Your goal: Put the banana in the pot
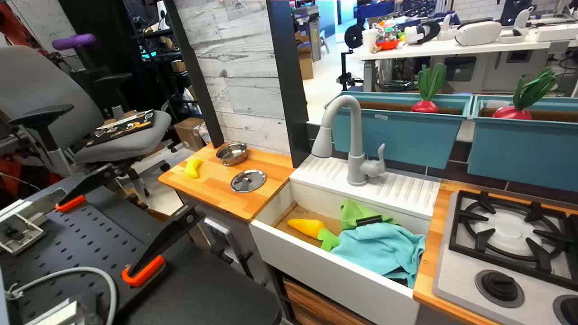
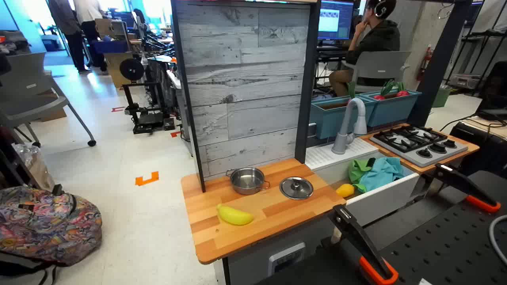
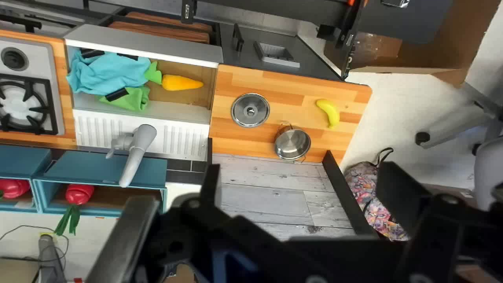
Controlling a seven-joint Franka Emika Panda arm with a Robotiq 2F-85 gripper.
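The yellow banana lies on the wooden counter; it shows in both exterior views (image 1: pixel 193 169) (image 2: pixel 234 215) and in the wrist view (image 3: pixel 330 112). The small steel pot stands uncovered on the same counter, by the grey plank wall, in both exterior views (image 1: pixel 232 155) (image 2: pixel 247 181) and in the wrist view (image 3: pixel 292 144). Nothing shows inside the pot. My gripper (image 3: pixel 300 173) is wide open with nothing between its fingers, high above and away from the counter. The gripper and arm are out of view in both exterior views.
A steel lid (image 2: pixel 296 188) lies beside the pot. The plank wall (image 2: pixel 245 87) rises behind the counter. The sink (image 1: pixel 334 275) holds cloths and a yellow toy vegetable (image 1: pixel 307 228). A grey faucet (image 1: pixel 356 140) and a stove (image 1: pixel 510 243) stand further along.
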